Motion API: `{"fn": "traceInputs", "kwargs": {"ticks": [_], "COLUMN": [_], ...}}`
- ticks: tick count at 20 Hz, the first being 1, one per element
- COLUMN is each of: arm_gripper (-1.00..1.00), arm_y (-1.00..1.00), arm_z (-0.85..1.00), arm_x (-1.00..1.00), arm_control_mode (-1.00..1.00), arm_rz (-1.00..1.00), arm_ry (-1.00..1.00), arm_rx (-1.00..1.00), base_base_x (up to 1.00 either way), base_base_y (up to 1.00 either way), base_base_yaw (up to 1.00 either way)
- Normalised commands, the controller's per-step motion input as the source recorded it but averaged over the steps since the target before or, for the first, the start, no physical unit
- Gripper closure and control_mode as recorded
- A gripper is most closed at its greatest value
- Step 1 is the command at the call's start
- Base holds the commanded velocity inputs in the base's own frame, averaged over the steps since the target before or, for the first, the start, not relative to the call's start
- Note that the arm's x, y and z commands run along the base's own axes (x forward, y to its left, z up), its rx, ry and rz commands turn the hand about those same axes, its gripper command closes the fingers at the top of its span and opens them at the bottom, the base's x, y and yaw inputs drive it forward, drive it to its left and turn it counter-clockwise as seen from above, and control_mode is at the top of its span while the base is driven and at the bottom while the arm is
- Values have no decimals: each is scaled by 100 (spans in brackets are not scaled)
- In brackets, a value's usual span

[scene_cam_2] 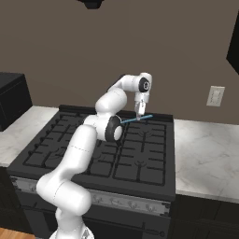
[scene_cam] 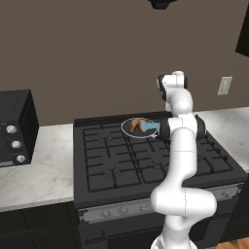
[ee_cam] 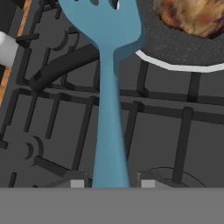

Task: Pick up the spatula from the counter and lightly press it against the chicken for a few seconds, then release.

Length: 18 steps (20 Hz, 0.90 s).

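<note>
Flanking black stove (scene_cam: pixel 121 163) (pan (scene_cam: pixel 127 128) aboard), marble counter (scene_cam: pixel 44 170), brown wall (scene_cam: pixel 97 58)

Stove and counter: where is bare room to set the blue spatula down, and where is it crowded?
Free: the white marble counter between the black countertop oven and the black gas stove; the marble stretch right of the stove; the front grates. Crowded: the rear, with the dark round pan, browned chicken and gripper holding the blue slotted spatula.

Black stove (scene_cam: pixel 121 165) with cast grates, set between two stretches of white marble counter (scene_cam: pixel 39 170). On the rear grates, right of centre, holds a dark pan (scene_cam: pixel 123 127) with a pale rim. On the left stretch, bears a black countertop oven (scene_cam: pixel 14 129).
</note>
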Motion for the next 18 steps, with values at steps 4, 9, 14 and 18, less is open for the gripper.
{"fn": "traceInputs", "kwargs": {"ticks": [4,9,14,18], "arm_gripper": [100,100,100,100], "arm_y": [0,0,0,0], "arm_z": [12,1,0,0], "arm_x": [1,13,19,6], "arm_control_mode": [-100,-100,-100,-100], "arm_rz": [8,8,9,10], "arm_ry": [-4,0,0,-5], "arm_rx": [0,0,0,0], "base_base_x": [0,0,0,0], "base_base_y": [0,0,0,0], "base_base_yaw": [0,0,0,0]}}
